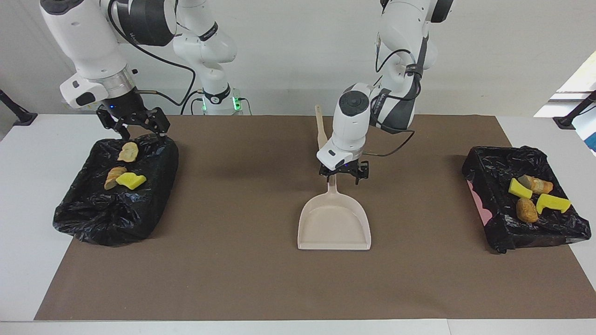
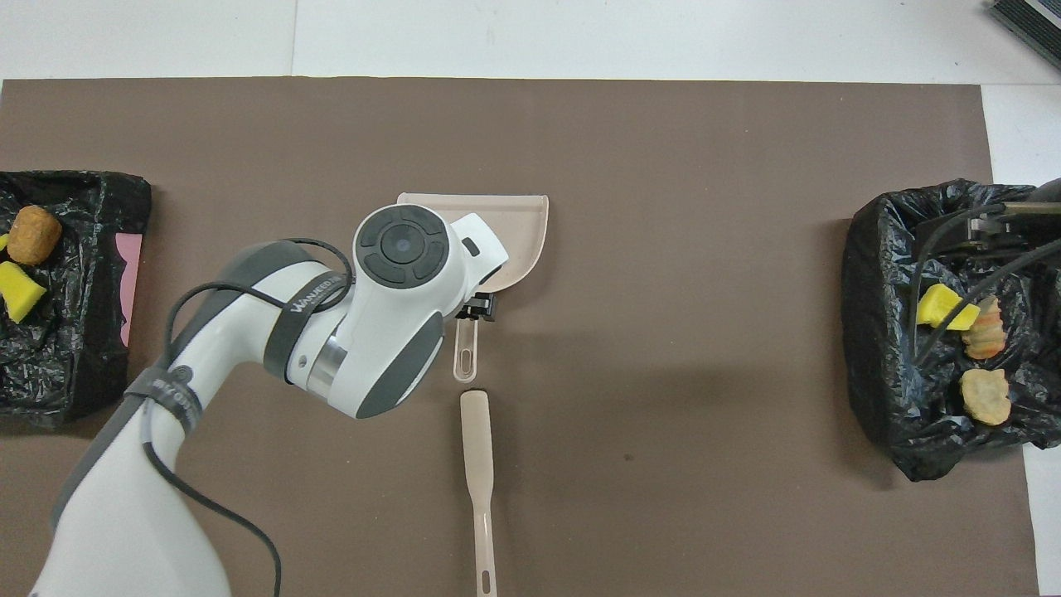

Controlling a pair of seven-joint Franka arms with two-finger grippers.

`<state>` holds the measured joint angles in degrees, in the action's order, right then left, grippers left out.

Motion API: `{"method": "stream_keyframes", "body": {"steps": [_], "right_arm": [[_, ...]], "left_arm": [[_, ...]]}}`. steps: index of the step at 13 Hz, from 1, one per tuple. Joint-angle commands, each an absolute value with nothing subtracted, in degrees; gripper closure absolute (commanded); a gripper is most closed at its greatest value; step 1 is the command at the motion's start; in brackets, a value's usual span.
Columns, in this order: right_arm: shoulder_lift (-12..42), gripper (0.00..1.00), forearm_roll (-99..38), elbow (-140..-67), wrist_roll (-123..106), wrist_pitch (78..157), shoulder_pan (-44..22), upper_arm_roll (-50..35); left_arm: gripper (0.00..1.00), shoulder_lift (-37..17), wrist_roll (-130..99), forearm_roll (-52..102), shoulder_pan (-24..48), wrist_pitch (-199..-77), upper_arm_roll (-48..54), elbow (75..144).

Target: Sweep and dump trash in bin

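L gripper (image 1: 343,175) is hanging w/ fingers spread over dustpan (image 1: 334,223) handle, gripping nothing. R gripper (image 1: 138,126), also spread, is waiting over bin (image 1: 116,204) rim. Trash (image 1: 131,180) is sitting in both bins; brush (image 2: 478,464) is lying nearer robots.

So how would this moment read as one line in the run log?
left gripper: open above dustpan handle | right gripper: open over bin | trash: binned
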<state>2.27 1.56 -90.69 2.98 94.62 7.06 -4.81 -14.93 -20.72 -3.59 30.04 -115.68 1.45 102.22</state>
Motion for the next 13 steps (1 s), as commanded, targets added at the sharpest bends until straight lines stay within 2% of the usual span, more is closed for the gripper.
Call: {"method": "stream_keyframes", "body": {"steps": [1, 3, 7, 10, 13], "right_arm": [[0.9, 0.0, 2.0, -92.5, 1.2, 95.0, 7.3, -5.0], [0.8, 0.0, 2.0, -92.5, 1.2, 94.8, 7.4, -5.0], [0.7, 0.0, 1.1, -92.0, 1.3, 92.8, 7.4, -5.1], [0.7, 0.0, 0.6, -91.2, 1.4, 90.2, 7.3, -5.4], [0.4, 0.0, 0.9, -91.2, 2.1, 88.6, 7.3, -5.4]], "left_arm": [[0.0, -6.7, -14.0, -4.4, 25.3, -109.4, 1.3, 104.2], [0.0, -1.5, -7.1, -4.3, 20.9, -105.2, 1.4, 104.2], [0.0, 3.8, 3.6, -4.0, 13.0, -100.9, 1.1, 101.7], [0.0, 4.1, 8.9, -3.9, 9.1, -95.1, 0.6, 93.5], [0.0, 2.1, 14.5, -3.4, 6.3, -87.7, 0.6, 85.4]]}}
